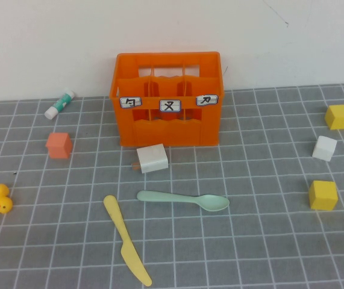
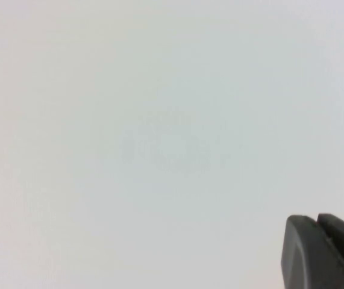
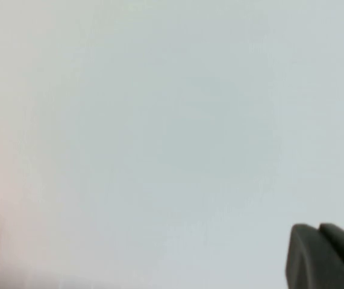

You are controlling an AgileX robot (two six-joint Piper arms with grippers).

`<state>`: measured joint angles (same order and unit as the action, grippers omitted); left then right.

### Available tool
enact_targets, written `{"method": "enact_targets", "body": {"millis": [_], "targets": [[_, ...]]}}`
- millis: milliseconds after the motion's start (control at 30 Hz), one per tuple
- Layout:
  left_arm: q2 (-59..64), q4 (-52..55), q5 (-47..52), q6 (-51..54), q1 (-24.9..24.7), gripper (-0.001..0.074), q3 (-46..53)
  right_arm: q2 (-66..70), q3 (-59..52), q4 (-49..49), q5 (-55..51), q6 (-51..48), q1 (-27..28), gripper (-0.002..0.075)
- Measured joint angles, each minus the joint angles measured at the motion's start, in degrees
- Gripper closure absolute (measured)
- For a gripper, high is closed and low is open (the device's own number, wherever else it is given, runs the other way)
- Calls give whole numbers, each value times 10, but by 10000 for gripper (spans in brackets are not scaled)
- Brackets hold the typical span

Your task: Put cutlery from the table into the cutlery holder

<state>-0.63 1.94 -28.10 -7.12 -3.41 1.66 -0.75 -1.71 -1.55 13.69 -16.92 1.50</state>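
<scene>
We see the spoon (image 1: 184, 199) and the knife (image 1: 126, 239) lying flat on the table (image 1: 262, 247), both in front of the crate (image 1: 167, 99) and a little apart from it. The spoon lies sideways, bowl toward our right. The knife runs slantwise, its handle end near the spoon's handle and its blade end coming toward us. The two do not touch.

Neither arm shows from above. Our left gripper (image 2: 319, 226) and right gripper (image 3: 320, 232) each show only in their own wrist view, against plain white. Both have their jaws pressed together and hold nothing. We cannot tell which arm is closer to the cutlery. We think the knife suits our left arm and the spoon's bowl suits our right.

The crate stands upright by the wall. Its pockets look empty from here. A white block (image 1: 153, 158) sits just in front of it.
</scene>
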Motion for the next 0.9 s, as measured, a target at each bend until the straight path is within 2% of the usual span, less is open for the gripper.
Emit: {"method": "enact_targets", "body": {"millis": [167, 233, 333, 467, 567, 800, 900], "targets": [[-1, 7, -193, -2, 0, 736, 0, 0, 0, -27, 207, 87, 0, 729], [-2, 13, -254, -3, 0, 736, 0, 0, 0, -39, 258, 116, 0, 729], [-2, 24, -316, -7, 0, 736, 0, 0, 0, -56, 287, 126, 0, 729], [-2, 31, -348, -9, 0, 736, 0, 0, 2, -54, 298, 127, 0, 729], [-3, 30, -297, -18, 0, 736, -11, 0, 40, -51, 263, 114, 0, 729], [2, 22, 70, -84, 0, 736, -194, 0, 221, -50, 78, 64, 0, 729], [29, 19, 170, -113, 0, 736, -260, 23, 285, -42, 15, 43, 0, 729]]}}
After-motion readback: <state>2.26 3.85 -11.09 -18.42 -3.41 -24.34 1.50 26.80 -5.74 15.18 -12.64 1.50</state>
